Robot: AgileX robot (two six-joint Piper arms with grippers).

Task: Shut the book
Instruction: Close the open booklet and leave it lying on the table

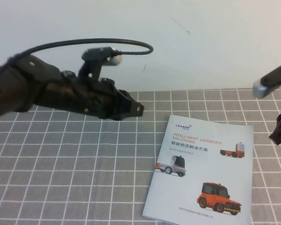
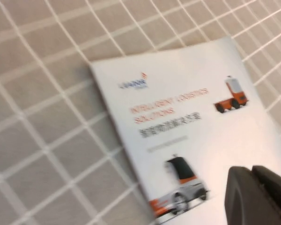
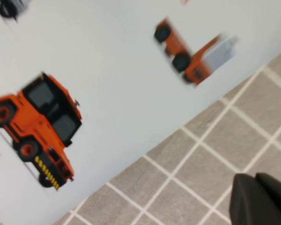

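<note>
Though both arms are in frame, neither touches the book (image 1: 201, 173), which lies flat and closed, front cover up, on the tabletop (image 1: 61, 178).

Surroundings: grey cloth with a white grid covers the tabletop on every side of the book. A plain white wall (image 1: 201, 42) rises behind the book's far edge. A black cable (image 1: 84, 43) arcs over the left arm, well to the book's left.

Left hand (image 1: 141, 108): raised above the cloth, just off the book's far left corner, tips pointing toward it, fingers together, holding nothing.

Right hand (image 1: 274, 137): hangs above the cloth just beyond the book's right edge. In the right wrist view the two dark fingers sit pressed together, empty.

Book: pale cover, turned slightly askew to the grid lines. Small logo near the far edge, then a red title "INTELLIGENT LOGISTICS SOLUTIONS" with a line of Chinese characters under it. Three vehicle pictures: an orange flat carrier with a grey box, a white-and-grey shuttle, and an orange truck with hazard stripes nearest the near edge. The near edge runs out of the high view.
</note>
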